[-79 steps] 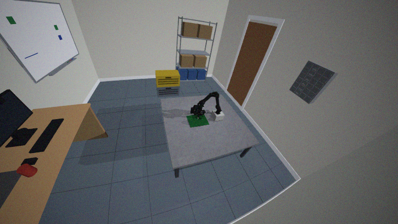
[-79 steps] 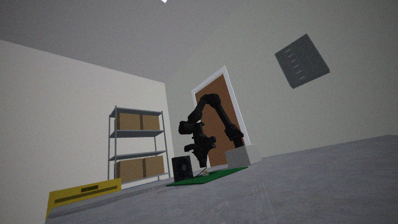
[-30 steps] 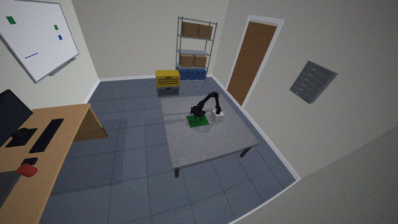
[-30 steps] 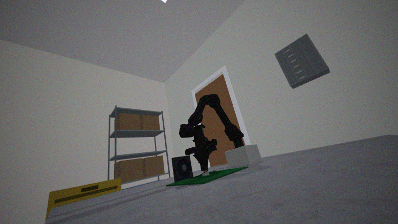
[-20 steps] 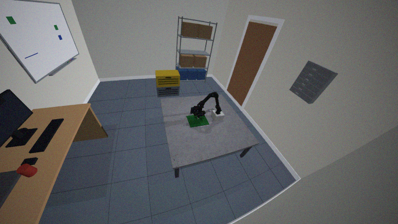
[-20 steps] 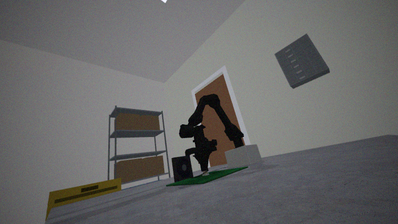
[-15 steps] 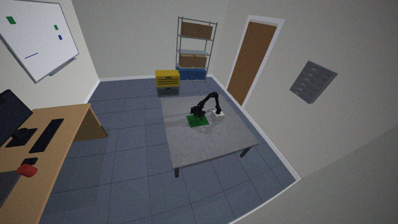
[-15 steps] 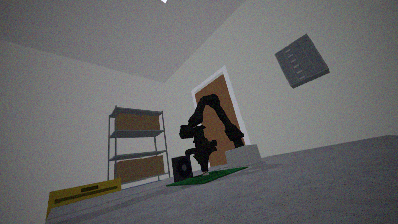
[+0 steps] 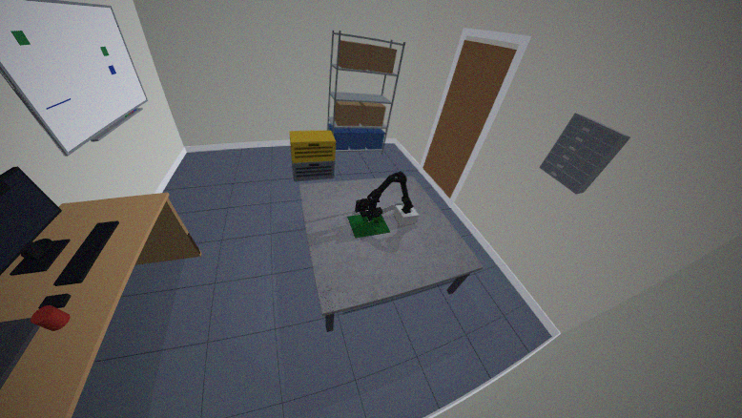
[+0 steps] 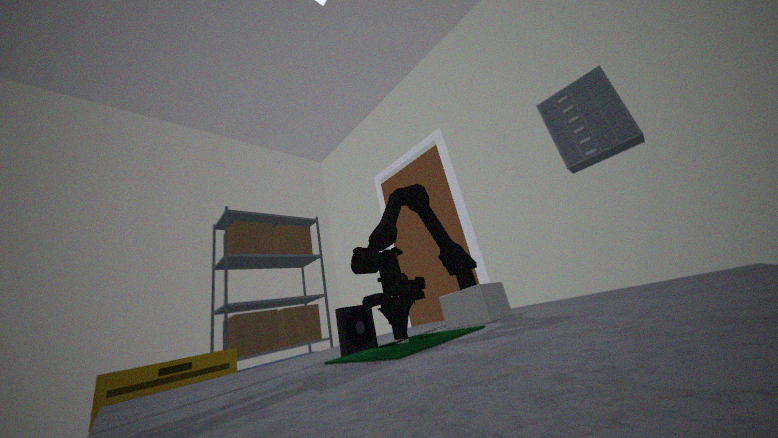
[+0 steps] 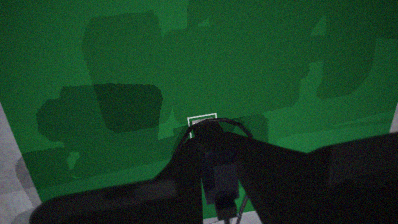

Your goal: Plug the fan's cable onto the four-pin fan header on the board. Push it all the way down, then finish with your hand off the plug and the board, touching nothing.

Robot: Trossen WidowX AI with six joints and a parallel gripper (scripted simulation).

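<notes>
We hold the plug [image 11: 209, 134] pinched in the gripper [image 11: 216, 165], right over the header [image 11: 202, 120] on the board [image 11: 125, 60]. We press straight down, keeping it square, until seated.

top view high in the room, exterior low at table level, wrist close above; all share the green board [image 9: 369, 225].

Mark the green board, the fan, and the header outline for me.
green board [image 11: 100, 50], wrist view, bare upper-left surface.
fan [image 10: 356, 329], exterior view, front face of its black housing.
header outline [image 11: 202, 117], wrist view, top edge of the white rectangle.
</notes>
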